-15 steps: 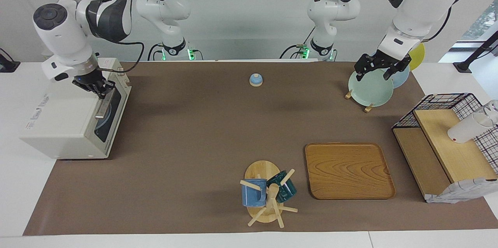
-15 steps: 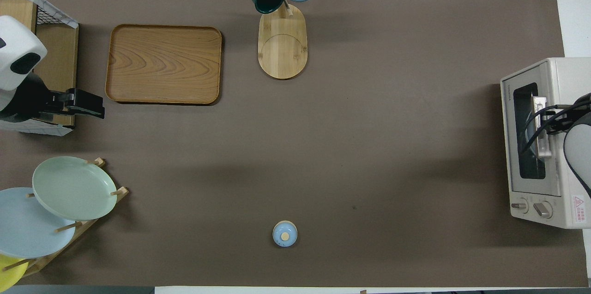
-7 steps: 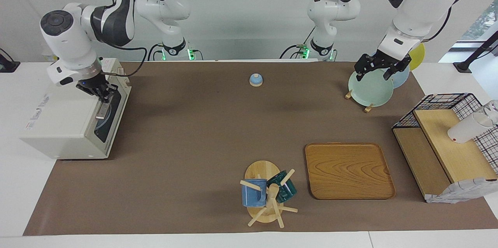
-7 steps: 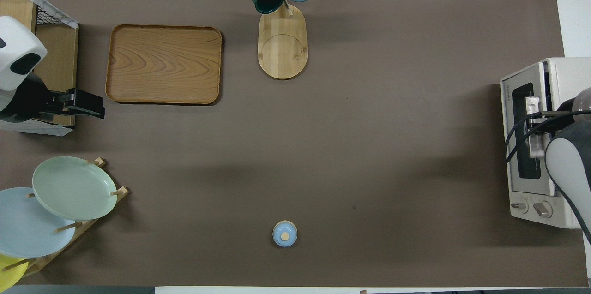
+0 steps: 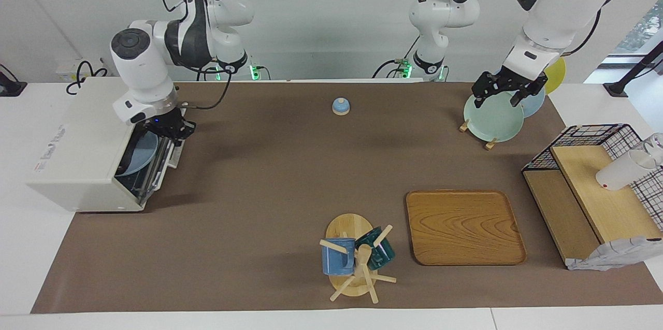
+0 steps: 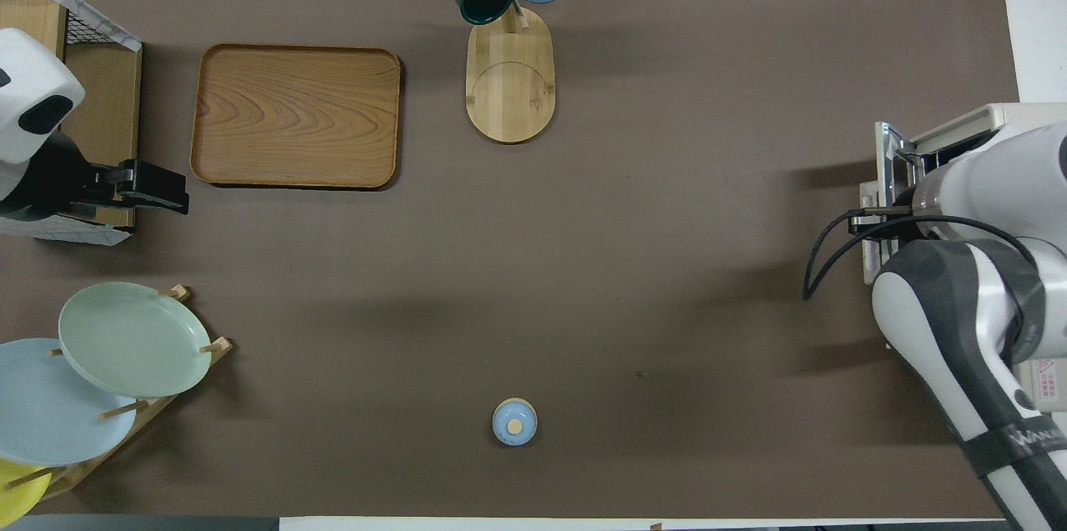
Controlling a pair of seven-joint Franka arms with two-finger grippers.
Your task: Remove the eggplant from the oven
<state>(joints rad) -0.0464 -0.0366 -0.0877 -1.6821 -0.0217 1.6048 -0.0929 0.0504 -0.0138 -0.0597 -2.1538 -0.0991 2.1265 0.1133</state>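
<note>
Tabletop [image 5: 269, 174], brown mat over it.

Oven [image 5: 77, 159]: stands at the tabletop's edge at the right arm's end, its front facing the mat. Door [image 5: 159, 167] is part-way down and tilted. A pale blue plate [image 5: 135, 160] shows through the gap, on the rack.

Eggplant: cannot be made out in either view. If it is in the oven, the door and the casing hide it.

Wire basket shelf [image 5: 585, 135]: at the edge at the left arm's end. A white cup [image 5: 619, 172] lies tipped on its wooden board.

Wooden tray [image 5: 463, 226]: toward the left arm's end, near the edge farthest from the robots. It carries no load.

Plate rack: in the corner nearest the robots at the left arm's end. It holds a green plate [image 5: 492, 117], with a blue one and a yellow one just beside it.

Mug tree [image 5: 357, 262]: at the middle of the edge farthest from the robots, with a blue mug and a dark green mug hung on it.

Right gripper [image 5: 173, 130]: at the top edge of the door, claw clamped narrow on the handle [image 6: 882, 181]. In the overhead view the arm covers the fingers.

Left gripper [image 5: 506, 92]: hangs by the wire basket shelf, claw wide, gripping no object. This arm waits.

Small blue lidded pot [image 5: 340, 106]: alone near the edge nearest the robots, about mid-length.
</note>
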